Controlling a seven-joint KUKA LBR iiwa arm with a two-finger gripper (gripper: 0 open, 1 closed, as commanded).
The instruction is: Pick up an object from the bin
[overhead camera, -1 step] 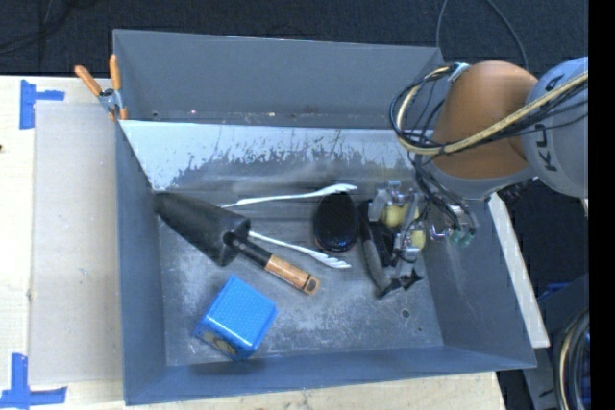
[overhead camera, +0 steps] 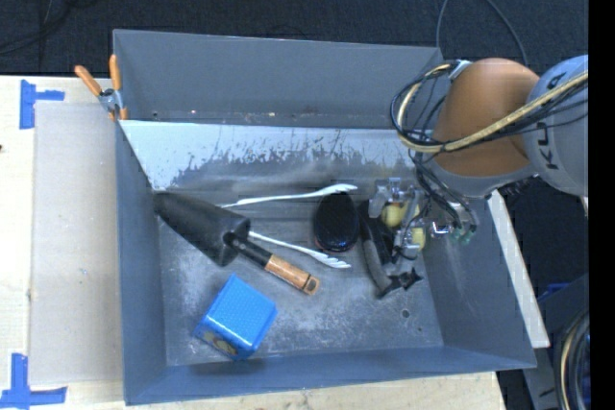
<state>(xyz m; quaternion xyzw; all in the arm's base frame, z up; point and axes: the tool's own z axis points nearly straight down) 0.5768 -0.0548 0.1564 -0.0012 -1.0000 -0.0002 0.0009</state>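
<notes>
Just right of black round puck (overhead camera: 336, 222): gripper (overhead camera: 390, 276) low in grey bin (overhead camera: 384, 333), beside puck | jaws: cannot tell if apart or together | white spoon (overhead camera: 288, 198) just above puck | white fork (overhead camera: 300, 250) lower left | black scraper with wooden handle (overhead camera: 229, 240) left | blue cube (overhead camera: 235, 317) well apart, lower left

The grey bin (overhead camera: 288, 91) holds a blue block (overhead camera: 235, 317), black scoop (overhead camera: 204, 228), white spoon (overhead camera: 288, 199), white fork (overhead camera: 312, 253), black disc (overhead camera: 336, 221).
</notes>
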